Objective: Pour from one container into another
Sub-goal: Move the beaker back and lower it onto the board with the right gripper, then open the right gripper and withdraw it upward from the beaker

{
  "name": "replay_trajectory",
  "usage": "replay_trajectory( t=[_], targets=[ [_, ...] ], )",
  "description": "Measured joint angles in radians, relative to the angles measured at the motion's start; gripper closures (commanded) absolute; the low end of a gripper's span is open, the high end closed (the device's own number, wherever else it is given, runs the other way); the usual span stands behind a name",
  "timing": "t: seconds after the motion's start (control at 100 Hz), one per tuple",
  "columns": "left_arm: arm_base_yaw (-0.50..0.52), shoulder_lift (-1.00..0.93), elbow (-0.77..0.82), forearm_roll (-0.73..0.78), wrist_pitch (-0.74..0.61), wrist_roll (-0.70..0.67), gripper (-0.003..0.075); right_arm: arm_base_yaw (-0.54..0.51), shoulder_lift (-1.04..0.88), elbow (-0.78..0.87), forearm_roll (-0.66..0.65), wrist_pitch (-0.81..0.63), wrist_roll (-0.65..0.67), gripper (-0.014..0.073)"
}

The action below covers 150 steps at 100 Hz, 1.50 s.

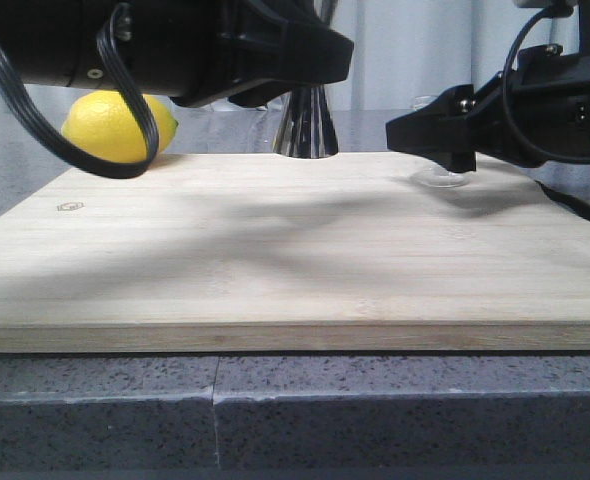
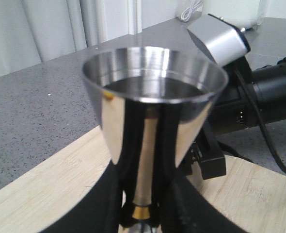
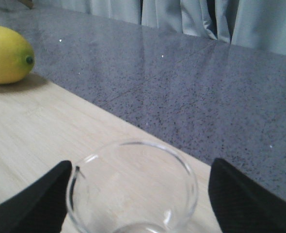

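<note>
We are looking at the release stage: nothing is tipped now. Our left gripper (image 2: 143, 213) has its fingers pinched on the waist of the steel jigger (image 2: 152, 102), just by the thin gold band (image 2: 142, 211), and the cup is held upright in the air above the wooden board (image 1: 275, 260). Inside the jigger we see a dark level that may be liquid or only reflection; we cannot say which.

Over on the right, our right gripper (image 3: 138, 194) has its fingers (image 3: 31, 199) spread wide, one on each side of the glass beaker (image 3: 133, 184), apart from the glass. The beaker sits upright near the board's far right edge and looks empty from here, its lip turned toward the left finger. The lemon (image 1: 115, 125) rests well off to the far left, out of the way.

Next, as we judge it, the right fingers need to draw clear of the beaker without nudging it, and leave it standing on the board.
</note>
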Motion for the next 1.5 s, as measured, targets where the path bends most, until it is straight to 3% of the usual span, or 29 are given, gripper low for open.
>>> replay_trajectory(
  t=[0.12, 0.5, 0.84, 1.5],
  targets=[
    [0.0, 0.0, 0.0, 0.0, 0.0, 0.0, 0.0739, 0.0, 0.0, 0.0, 0.042, -0.038, 0.004, -0.0037],
    [0.038, 0.0, 0.0, 0.002, -0.004, 0.0, 0.0739, 0.0, -0.031, 0.0, 0.127, -0.194, 0.012, -0.0037],
    [0.13, 0.0, 0.0, 0.002, -0.039, 0.0, 0.0739, 0.0, -0.199, 0.0, 0.181, -0.217, 0.014, -0.0036],
    [0.14, 0.003, 0.105, 0.006, -0.133, 0.0, 0.0739, 0.0, -0.252, 0.0, 0.181, -0.223, 0.014, -0.0036]
  ],
)
